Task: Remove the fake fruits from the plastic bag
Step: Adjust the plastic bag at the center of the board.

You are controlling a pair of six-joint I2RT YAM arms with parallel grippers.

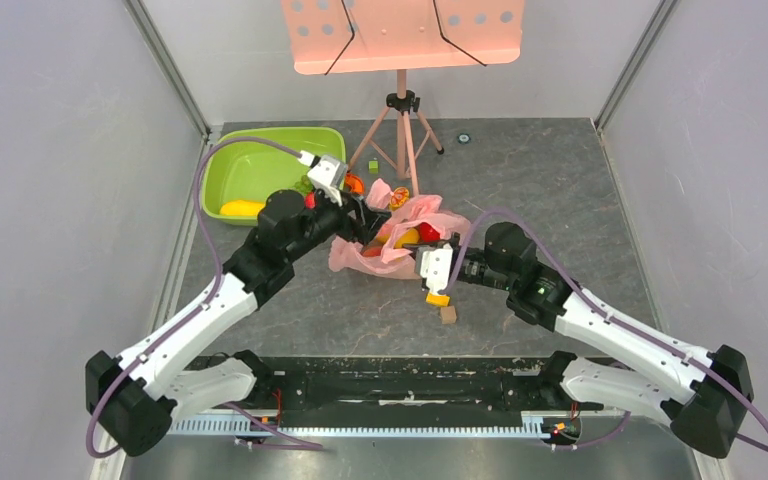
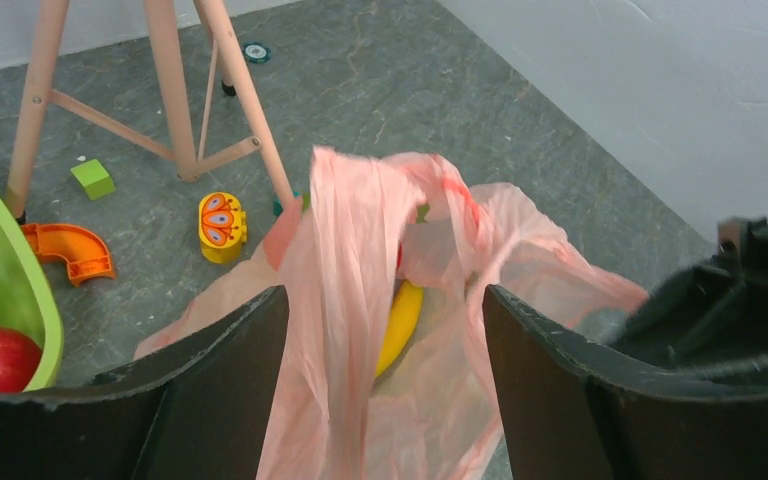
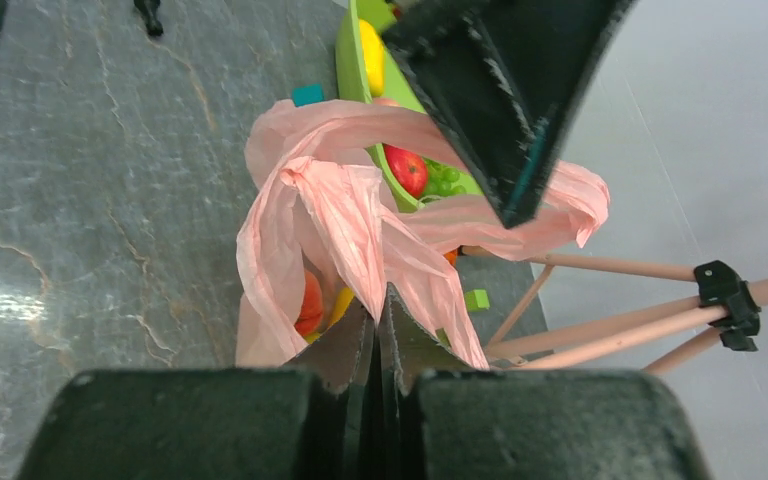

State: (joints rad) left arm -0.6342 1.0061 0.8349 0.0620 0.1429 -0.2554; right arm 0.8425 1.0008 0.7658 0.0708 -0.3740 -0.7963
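Observation:
The pink plastic bag (image 1: 400,235) lies crumpled at mid-table with its mouth pulled up. Inside it I see a yellow banana (image 2: 400,318) and a red fruit (image 1: 427,232); an orange-red fruit (image 3: 310,305) also shows through the opening. My right gripper (image 3: 378,300) is shut on a fold of the bag's film at its near edge. My left gripper (image 2: 385,330) stands wide open over the bag's far side, a loose strand of the bag (image 2: 345,260) hanging between its fingers without being pinched.
The lime-green basin (image 1: 260,165) at the back left holds a yellow fruit (image 1: 241,208), a red apple (image 3: 407,168) and green grapes (image 3: 445,180). A pink stand's legs (image 1: 402,140) rise behind the bag. Small blocks (image 1: 438,298) and toy pieces (image 2: 222,225) lie nearby.

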